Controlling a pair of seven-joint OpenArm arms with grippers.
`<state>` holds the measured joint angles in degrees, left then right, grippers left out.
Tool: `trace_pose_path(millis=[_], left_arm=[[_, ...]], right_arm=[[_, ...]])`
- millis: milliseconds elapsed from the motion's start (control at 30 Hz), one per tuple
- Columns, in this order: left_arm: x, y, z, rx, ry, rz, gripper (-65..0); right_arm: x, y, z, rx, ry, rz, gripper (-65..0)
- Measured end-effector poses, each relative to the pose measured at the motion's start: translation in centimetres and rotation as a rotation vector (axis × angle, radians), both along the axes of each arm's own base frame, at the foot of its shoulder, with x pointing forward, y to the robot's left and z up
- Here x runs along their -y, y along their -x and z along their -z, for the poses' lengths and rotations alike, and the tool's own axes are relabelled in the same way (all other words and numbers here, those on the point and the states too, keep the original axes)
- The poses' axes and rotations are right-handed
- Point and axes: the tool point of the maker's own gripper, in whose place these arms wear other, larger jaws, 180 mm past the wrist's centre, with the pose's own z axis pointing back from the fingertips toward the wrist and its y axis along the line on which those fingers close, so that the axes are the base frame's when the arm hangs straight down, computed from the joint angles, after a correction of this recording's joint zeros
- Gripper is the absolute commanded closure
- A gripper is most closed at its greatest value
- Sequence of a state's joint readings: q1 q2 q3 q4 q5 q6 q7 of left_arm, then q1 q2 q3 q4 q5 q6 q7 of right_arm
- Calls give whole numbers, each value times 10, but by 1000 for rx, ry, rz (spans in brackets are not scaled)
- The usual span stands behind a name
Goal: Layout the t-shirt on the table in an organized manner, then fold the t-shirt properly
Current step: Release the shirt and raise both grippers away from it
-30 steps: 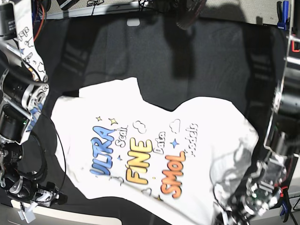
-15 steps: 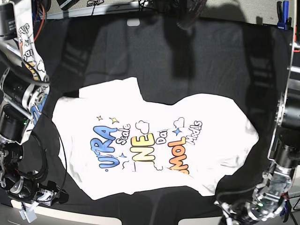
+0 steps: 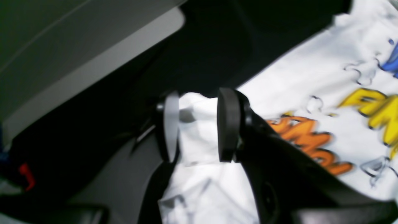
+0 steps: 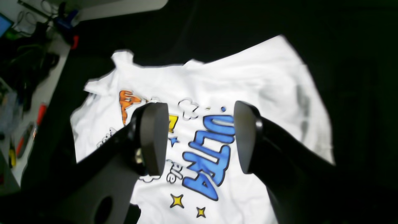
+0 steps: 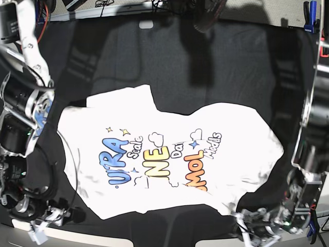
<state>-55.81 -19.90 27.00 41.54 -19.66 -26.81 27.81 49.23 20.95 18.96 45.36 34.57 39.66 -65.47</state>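
Left jaws are empty; base hides this.

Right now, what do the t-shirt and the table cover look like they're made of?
The t-shirt: soft white knit cloth, seemingly cotton; it wrinkles and bunches on the table. The table: matte black draped fabric, showing faint folds.

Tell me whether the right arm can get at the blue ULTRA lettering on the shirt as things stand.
Probably yes. The right gripper hangs open above the blue lettering of the t-shirt, and nothing shows between its fingers and the cloth.
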Motion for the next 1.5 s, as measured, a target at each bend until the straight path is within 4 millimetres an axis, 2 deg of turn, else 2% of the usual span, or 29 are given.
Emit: trace_pose_path(millis=[100, 167, 233, 333, 467, 633, 800, 900, 967, 1033, 1133, 1267, 1367, 1500], left_arm=[[31, 30, 6, 34, -4, 102, -189], [44, 53, 10, 69, -15, 147, -189], [47, 74, 9, 118, -36, 163, -189], [38, 103, 11, 182, -119, 138, -189], [35, 155, 28, 170, -185, 158, -189], [37, 214, 50, 158, -261, 208, -189], [34, 256, 80, 93, -284, 187, -190], [30, 274, 98, 52, -309, 181, -190], [24, 285, 109, 37, -358, 182, -190], [21, 291, 115, 27, -384, 184, -190], [21, 292, 116, 26, -383, 185, -190], [21, 293, 116, 25, -382, 186, -190], [21, 292, 115, 27, -382, 185, -190], [22, 292, 115, 29, -379, 186, -190]], right_arm=[[-10, 12, 26, -58, 25, -39, -325], [-16, 25, 50, -111, 39, -63, -325], [-24, 40, 71, -143, 29, -86, -325], [-38, 63, 91, -158, -6, -116, -325], [-53, 94, 94, -101, -34, -159, -325], [-74, 147, 90, -22, 49, -248, -325], [-98, 206, 87, 20, 127, -344, -325], [-107, 236, 87, 24, 196, -391, -325], [-104, 248, 96, 6, 315, -413, -325], [-99, 252, 107, 6, 446, -429, -325], [-103, 256, 122, 31, 591, -505, -325], [-118, 276, 145, 56, 762, -711, -324], [-117, 290, 161, 105, 932, -865, -324], [-102, 279, 163, 160, 1118, -770, -324]])
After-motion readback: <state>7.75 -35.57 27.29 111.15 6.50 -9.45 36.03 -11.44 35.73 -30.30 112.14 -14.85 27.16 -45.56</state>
